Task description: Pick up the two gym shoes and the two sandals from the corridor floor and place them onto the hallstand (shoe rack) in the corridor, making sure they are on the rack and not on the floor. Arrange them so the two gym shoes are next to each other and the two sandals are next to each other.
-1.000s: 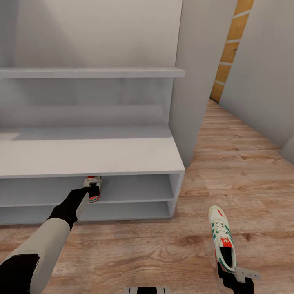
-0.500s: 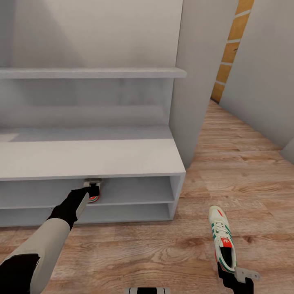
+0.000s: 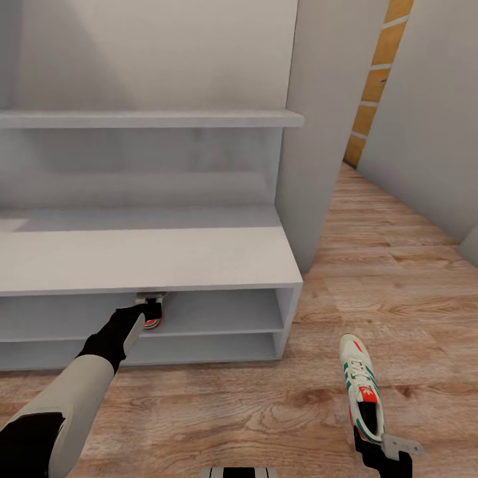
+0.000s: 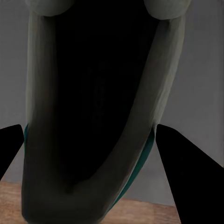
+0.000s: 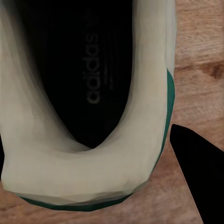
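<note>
One white gym shoe [image 3: 152,313] with green stripes rests on the upper open shelf level of the white hallstand [image 3: 199,255], its toe tucked under the top board. My left gripper [image 3: 150,307] reaches into that shelf and is shut on the shoe's heel [image 4: 88,196], a dark finger [image 4: 186,163] against each side. The second gym shoe [image 3: 360,388] lies toe-away over the corridor floor [image 3: 252,411] to the right of the rack. My right gripper [image 3: 373,435] is shut on its heel [image 5: 84,182]. The sandals are out of view.
A floating white shelf [image 3: 153,118] runs above the bench. A grey wall panel [image 3: 325,133] stands at the rack's right end, with the corridor continuing past it. The lower shelf level [image 3: 199,345] is open.
The left gripper has pushed its gym shoe slightly deeper under the rack's top board. The right arm and its shoe have stayed put.
</note>
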